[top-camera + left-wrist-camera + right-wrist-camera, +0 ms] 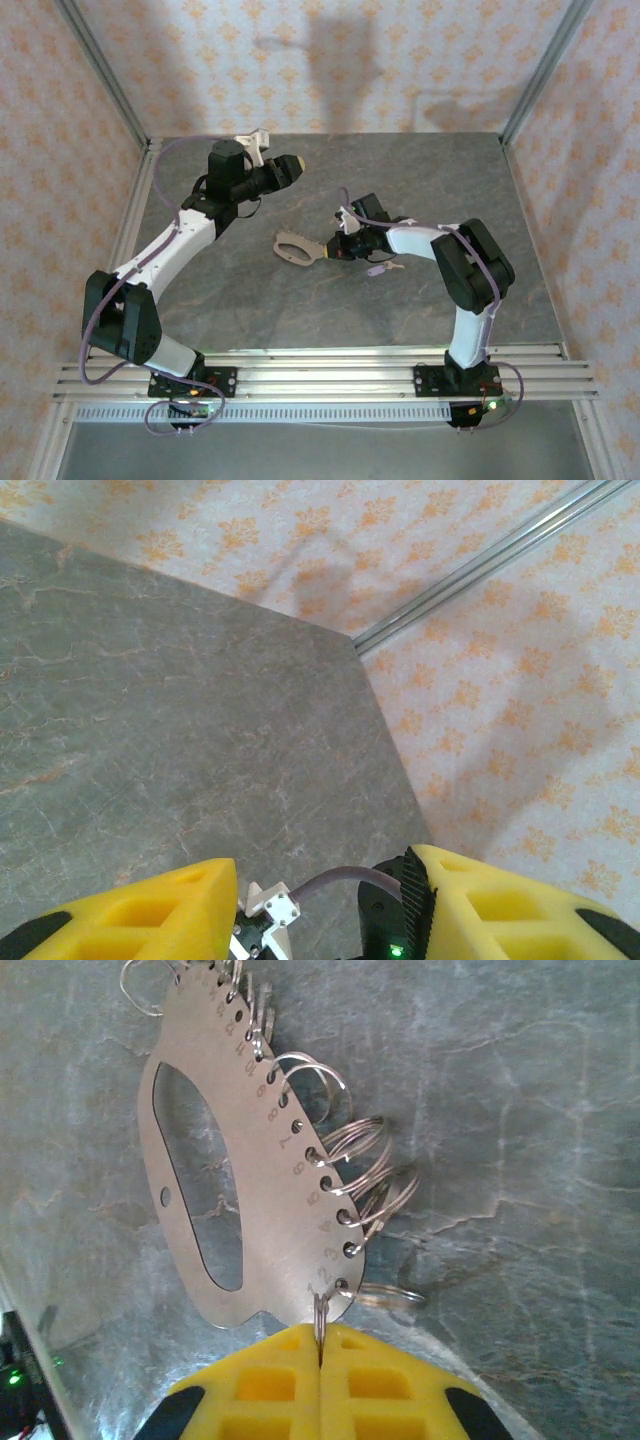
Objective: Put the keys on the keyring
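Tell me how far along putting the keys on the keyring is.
Nothing looks done yet: the key lies loose on the table beside the right arm. In hand: the right gripper is shut on the keyring, pinching a wire ring at its end. Left: the left gripper hangs open and empty high above the back middle of the table; the key has to be picked up and threaded on.

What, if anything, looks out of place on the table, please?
Only the key: it lies loose beside the right arm, to the right of the right pincer, which is shut on the keyring.
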`<state>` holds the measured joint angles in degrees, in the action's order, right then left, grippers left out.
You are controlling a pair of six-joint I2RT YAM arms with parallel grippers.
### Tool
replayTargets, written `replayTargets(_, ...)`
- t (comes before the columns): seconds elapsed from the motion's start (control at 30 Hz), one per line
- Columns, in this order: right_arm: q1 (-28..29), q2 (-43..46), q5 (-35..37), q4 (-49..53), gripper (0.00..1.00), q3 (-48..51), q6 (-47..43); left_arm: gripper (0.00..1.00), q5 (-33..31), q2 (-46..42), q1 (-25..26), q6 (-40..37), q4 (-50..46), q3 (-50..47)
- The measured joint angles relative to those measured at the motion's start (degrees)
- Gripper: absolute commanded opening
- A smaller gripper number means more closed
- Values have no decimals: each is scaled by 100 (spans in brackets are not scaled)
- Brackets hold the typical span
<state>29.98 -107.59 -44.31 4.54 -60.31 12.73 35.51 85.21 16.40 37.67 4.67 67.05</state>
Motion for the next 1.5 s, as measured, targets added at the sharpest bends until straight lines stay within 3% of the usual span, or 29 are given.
replayTargets(0.13,0,0,151,26,13,2,2,48,0,0,0,2,22,-15)
replayTargets(0.3,0,0,240,24,17,22,7,48,0,0,9,2,35,-70)
replayTargets(0.87,24,9,302,42,19,44,28,48,0,0,11,42,72,-103)
replayTargets(1.17,116,9,302,42,13,44,70,48,0,0,26,42,74,-103)
replayTargets(1.5,116,9,444,44,17,44,72,48,0,0,48,46,109,-103)
